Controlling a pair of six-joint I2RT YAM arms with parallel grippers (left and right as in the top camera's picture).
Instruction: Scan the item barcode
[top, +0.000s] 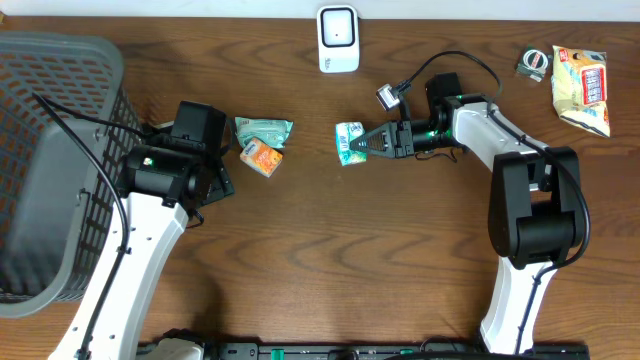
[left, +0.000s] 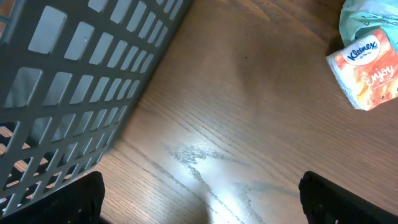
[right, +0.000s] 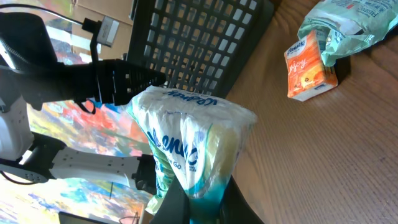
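Brown wood grain covers the surface (top: 320, 270), with a pale strip of wall along its far edge. A grey plastic basket (top: 50, 150) with lattice walls stands at the left end. A white boxy device (top: 338, 38) with a dark window sits at the middle of the far edge. A yellow and red snack bag (top: 582, 88) lies in the far right corner, with a small roll (top: 533, 64) just beside it. Beyond the surface, the right wrist view shows a blur of red, blue and yellow colour and some cardboard boxes.

Near the centre, the right tool (right: 202, 202) is pressed tight on the lower end of a soft tissue pack (right: 193, 130). The pack is white plastic fading to teal and pale yellow, crinkled, with teal Kleenex lettering down its face. From above, it sits in front of the white device, well apart from it.

Left of it, touching each other, lie a green pouch (top: 264, 130) and an orange Kleenex pack (top: 262, 157). The left tool (left: 199, 208) hovers near them by the basket, its fingers spread wide with nothing between them.
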